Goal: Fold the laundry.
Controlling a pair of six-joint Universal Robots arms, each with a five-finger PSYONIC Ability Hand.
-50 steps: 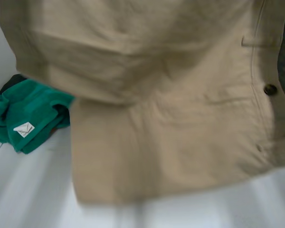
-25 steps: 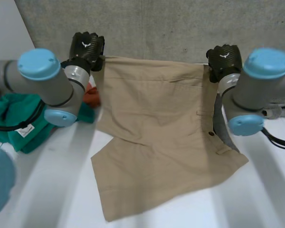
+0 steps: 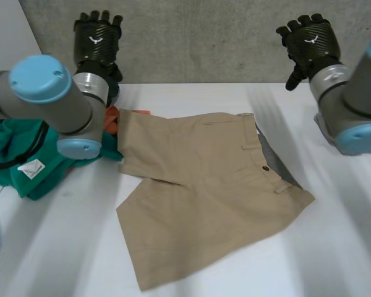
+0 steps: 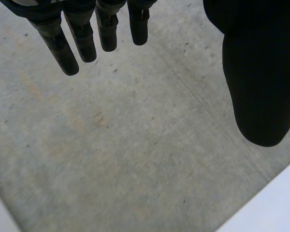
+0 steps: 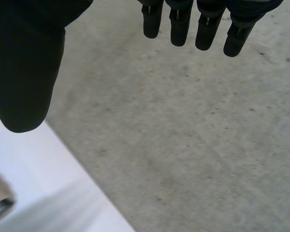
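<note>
A pair of tan shorts lies spread flat on the white table, waistband toward the right, legs toward the front left. My left hand is raised above the table's far left edge, fingers straight and spread, holding nothing. My right hand is raised at the far right, fingers straight, empty. Both hands are well clear of the shorts, in front of the grey wall.
A green garment with a white label is heaped at the table's left edge, under my left arm. An orange cloth peeks out beside it. A grey cloth lies under the shorts' waistband side.
Both hands let go of the shorts and opened, then moved back toward the wall. The shorts dropped from hanging in front of the camera to lying flat on the table.
</note>
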